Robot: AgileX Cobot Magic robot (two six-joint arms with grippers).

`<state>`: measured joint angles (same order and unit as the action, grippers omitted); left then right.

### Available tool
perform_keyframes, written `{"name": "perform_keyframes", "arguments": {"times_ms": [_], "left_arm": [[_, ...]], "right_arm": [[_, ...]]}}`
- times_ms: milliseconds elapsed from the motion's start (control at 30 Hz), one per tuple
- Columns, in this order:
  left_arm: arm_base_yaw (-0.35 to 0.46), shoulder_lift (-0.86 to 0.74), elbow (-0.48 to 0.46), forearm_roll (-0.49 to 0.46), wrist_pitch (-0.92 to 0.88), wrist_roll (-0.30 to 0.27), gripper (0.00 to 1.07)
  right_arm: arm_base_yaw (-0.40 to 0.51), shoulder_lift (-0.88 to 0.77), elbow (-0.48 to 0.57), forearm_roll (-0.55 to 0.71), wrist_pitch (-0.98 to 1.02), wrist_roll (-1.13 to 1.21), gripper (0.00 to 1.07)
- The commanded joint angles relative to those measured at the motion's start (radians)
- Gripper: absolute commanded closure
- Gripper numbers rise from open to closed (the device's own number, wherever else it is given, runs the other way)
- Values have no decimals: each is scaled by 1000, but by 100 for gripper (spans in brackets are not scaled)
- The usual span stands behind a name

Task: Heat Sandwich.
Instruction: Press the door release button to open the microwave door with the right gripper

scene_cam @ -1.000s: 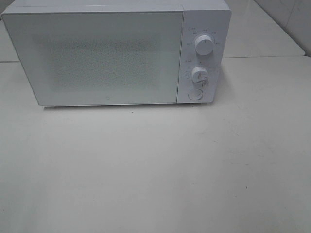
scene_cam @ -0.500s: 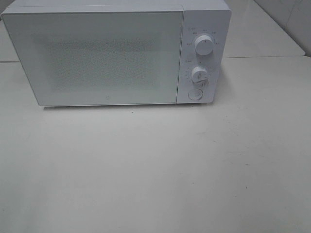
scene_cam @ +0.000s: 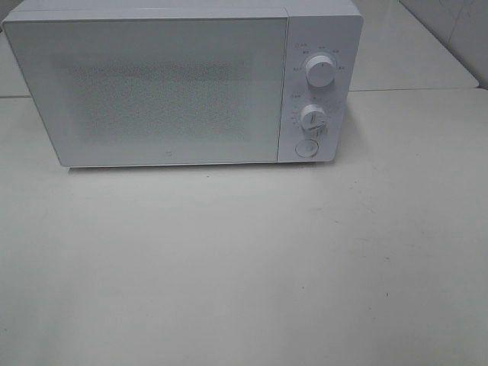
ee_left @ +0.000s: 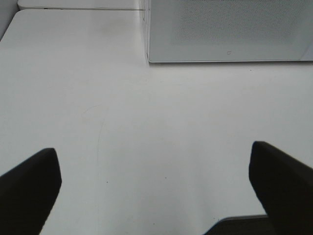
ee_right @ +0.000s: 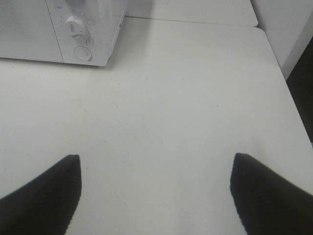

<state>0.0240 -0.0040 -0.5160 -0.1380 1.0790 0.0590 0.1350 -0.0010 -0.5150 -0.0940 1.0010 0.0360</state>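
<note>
A white microwave (scene_cam: 183,84) stands at the back of the table with its door shut. It has two knobs, upper (scene_cam: 320,70) and lower (scene_cam: 313,117), and a round button (scene_cam: 306,148). The sandwich and its pink plate are out of view; I cannot see through the door. My left gripper (ee_left: 154,183) is open and empty above the bare table, short of the microwave's left corner (ee_left: 148,56). My right gripper (ee_right: 154,188) is open and empty above the table, short of the knob panel (ee_right: 78,34). Neither gripper shows in the exterior high view.
The white table (scene_cam: 244,267) stretches in front of the microwave. A second table surface (scene_cam: 412,53) lies behind on the right. The table's right edge (ee_right: 288,93) drops to a dark floor.
</note>
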Motion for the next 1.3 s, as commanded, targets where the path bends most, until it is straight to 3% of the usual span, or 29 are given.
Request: {"name": "perform_keyframes", "arguments": {"times_ms": [33, 733, 1300], "left_arm": [[2, -15, 0, -4, -5, -6, 9], [2, -15, 0, -4, -5, -6, 9], [2, -15, 0, -4, -5, -6, 9]], "right_arm": [[-2, 34, -26, 0, -49, 6, 31], [-2, 368, -26, 18, -510, 6, 31], [-2, 779, -26, 26, -899, 62, 31]]}}
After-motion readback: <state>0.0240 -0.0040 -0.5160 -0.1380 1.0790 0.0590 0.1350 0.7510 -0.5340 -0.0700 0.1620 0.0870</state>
